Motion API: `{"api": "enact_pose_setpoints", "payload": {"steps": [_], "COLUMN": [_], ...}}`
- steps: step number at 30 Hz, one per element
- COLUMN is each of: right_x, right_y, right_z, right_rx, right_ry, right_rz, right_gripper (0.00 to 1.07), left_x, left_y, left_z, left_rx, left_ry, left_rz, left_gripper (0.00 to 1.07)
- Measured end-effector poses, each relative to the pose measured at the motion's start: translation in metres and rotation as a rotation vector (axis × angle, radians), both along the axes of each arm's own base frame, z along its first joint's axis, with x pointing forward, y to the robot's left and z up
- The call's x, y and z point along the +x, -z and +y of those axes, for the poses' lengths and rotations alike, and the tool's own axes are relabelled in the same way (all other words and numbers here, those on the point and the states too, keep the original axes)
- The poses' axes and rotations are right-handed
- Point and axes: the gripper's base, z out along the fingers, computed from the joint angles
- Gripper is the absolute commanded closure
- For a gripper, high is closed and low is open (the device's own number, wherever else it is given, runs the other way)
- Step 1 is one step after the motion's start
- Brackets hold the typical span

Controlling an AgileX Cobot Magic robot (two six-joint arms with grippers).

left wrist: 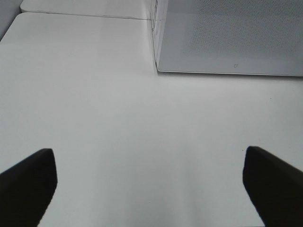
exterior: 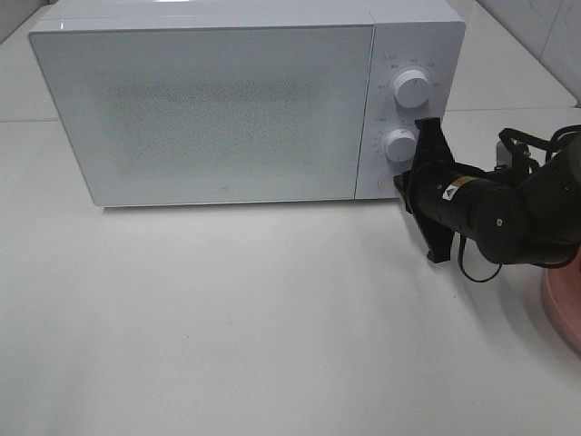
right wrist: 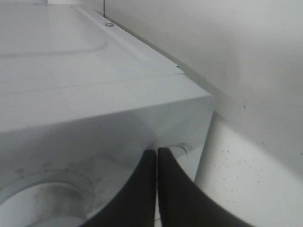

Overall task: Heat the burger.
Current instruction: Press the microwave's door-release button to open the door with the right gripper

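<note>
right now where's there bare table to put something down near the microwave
The widest bare patch is the table in front of the microwave door, from the left edge across to the right arm. It is crowded on the right: the shut right hand is at the control panel, the pink plate just beyond the arm.

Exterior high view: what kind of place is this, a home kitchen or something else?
Likely a lab bench staged as a kitchen, not a home one. A white microwave sits on a white table, a black robot arm reaches toward it, and a pink plate edges in.
</note>
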Motion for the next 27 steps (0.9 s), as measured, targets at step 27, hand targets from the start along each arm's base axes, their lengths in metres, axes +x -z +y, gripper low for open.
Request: {"api": "enact_pose_setpoints", "payload": {"steps": [27], "right_x": [0.0055], "right_y": [0.0060], "right_z": [0.0064], "right_rx": [0.030], "right_ry": [-0.011], "right_rz": [-0.093], "right_gripper": [1.07], "left_x": [0.0000], "left_y": [0.0000], "left_z": [0.0000], "left_rx": [0.000], "left_ry": [0.000], "left_rz": [0.000], "left_gripper": [0.06]}}
